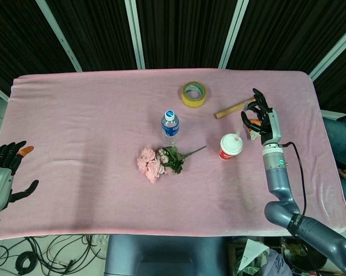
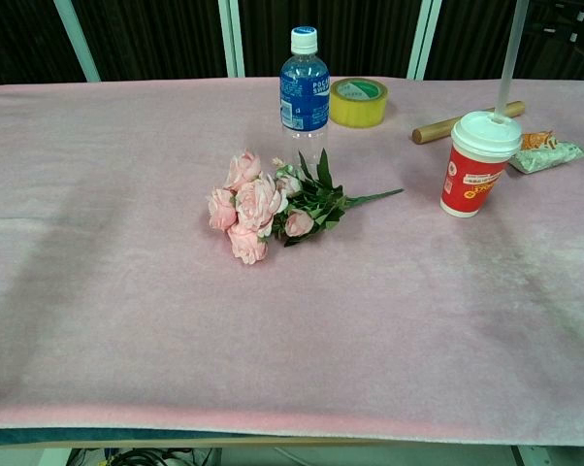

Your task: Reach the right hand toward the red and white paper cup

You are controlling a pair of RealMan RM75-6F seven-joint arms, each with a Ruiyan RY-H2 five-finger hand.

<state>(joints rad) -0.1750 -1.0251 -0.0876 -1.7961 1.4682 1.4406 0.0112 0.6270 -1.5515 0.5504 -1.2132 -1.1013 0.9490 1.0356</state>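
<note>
The red and white paper cup stands upright with a white lid and a straw, right of the table's middle. In the head view my right hand hovers just right of the cup, fingers apart and holding nothing, a small gap between them. My left hand hangs open off the table's left edge. Only part of my right hand shows in the chest view.
A water bottle, a pink flower bunch, a yellow tape roll, a wooden stick and a snack packet lie on the pink cloth.
</note>
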